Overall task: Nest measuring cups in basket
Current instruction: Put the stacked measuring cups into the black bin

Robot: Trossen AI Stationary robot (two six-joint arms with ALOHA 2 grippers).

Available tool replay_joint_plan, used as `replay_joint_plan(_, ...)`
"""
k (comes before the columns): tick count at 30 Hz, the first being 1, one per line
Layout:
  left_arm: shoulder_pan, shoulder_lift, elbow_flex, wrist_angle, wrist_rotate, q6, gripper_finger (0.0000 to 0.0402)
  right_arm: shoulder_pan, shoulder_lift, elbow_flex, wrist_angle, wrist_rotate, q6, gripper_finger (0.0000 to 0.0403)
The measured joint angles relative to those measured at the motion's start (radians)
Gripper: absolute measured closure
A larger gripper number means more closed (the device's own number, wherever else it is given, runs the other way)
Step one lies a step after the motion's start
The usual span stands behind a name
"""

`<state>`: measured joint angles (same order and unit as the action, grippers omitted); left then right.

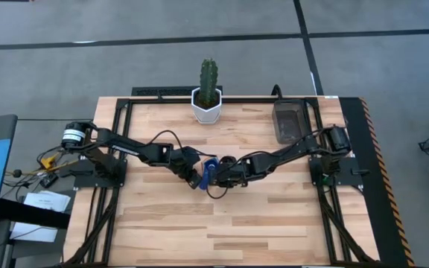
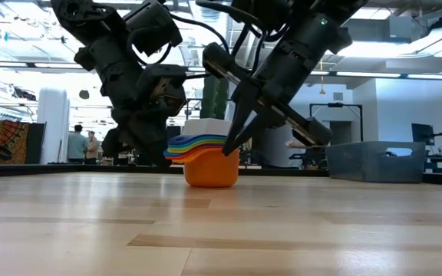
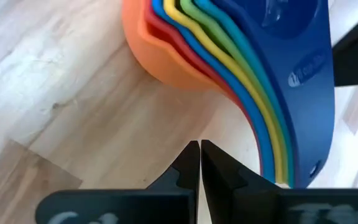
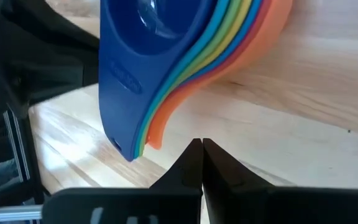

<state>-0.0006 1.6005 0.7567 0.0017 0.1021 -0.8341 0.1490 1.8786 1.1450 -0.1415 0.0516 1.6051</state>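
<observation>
The measuring cups (image 2: pixel 209 162) are nested in one stack that stands on the table by the orange cup's bottom, with dark blue on top. Their flat handles (image 3: pixel 278 124) fan out together, also seen in the right wrist view (image 4: pixel 138 118). In the high view the stack (image 1: pixel 209 170) sits mid-table between both grippers. My left gripper (image 3: pixel 199 152) is shut, just beside the handles' ends. My right gripper (image 4: pixel 201 149) is shut too, its tips low near the handle ends and above bare wood. The dark grey basket (image 1: pixel 289 119) stands at the far right.
A white hexagonal pot with a cactus (image 1: pixel 208 100) stands at the far edge, behind the stack. Both arms come close together at mid-table. Bare wood (image 1: pixel 237 231) lies toward the near edge. People stand far off in the room (image 2: pixel 83 146).
</observation>
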Motion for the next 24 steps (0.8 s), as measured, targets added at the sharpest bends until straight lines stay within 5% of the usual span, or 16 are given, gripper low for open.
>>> replay_joint_plan(24,-0.01,0.006,0.0,0.058,0.053,0.063,0.04,-0.027,0.074,0.02,0.147,-0.057,-0.097,0.0381)
